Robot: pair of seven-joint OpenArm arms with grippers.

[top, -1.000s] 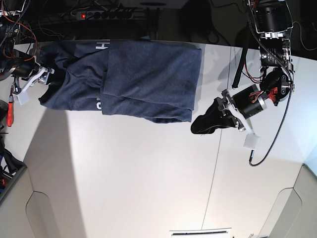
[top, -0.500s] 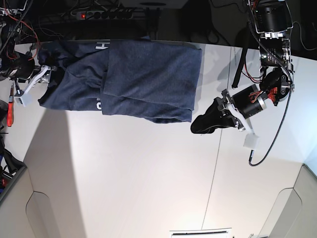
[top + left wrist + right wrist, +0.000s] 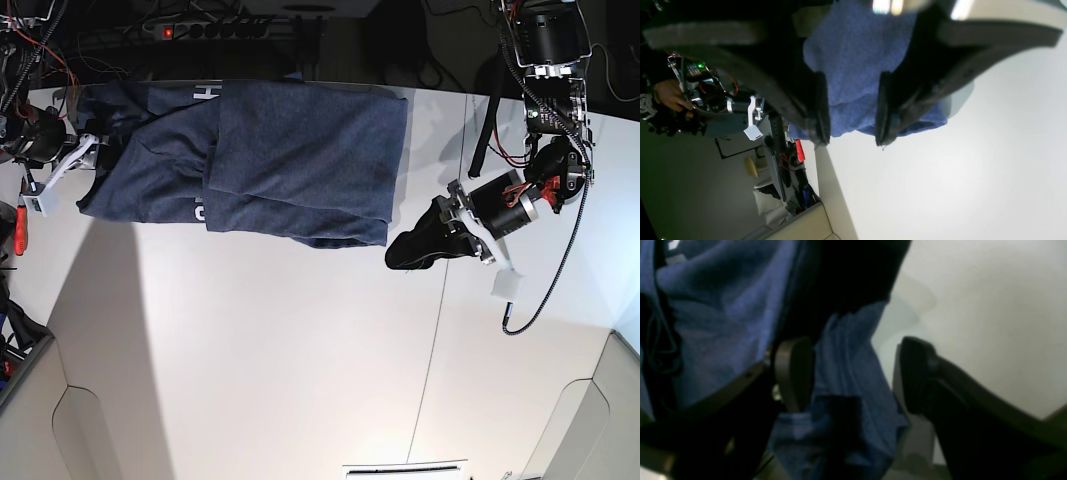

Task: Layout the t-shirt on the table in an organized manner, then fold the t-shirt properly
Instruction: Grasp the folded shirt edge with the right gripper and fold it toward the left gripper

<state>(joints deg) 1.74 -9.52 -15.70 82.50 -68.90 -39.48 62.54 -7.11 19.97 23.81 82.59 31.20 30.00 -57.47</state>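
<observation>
shirt (image 3: pixel 270 160): lies partly folded along the far edge of my table (image 3: pixel 300 380), 1 layer doubled over | my left gripper (image 3: pixel 405 250): parted, grasping nothing, raised above bare table just beside the shirt's hem | my right gripper (image 3: pixel 853 373): spread wide at the shirt's other end, cloth between the pads (image 3: pixel 795 370), unclenched

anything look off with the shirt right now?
Yes. The t-shirt is folded unevenly: one flap lies skewed over the body, hiding most of the white lettering, the near hem is wavy, and the far edge sits at the table edge. Both grippers are open, not holding it.
</observation>
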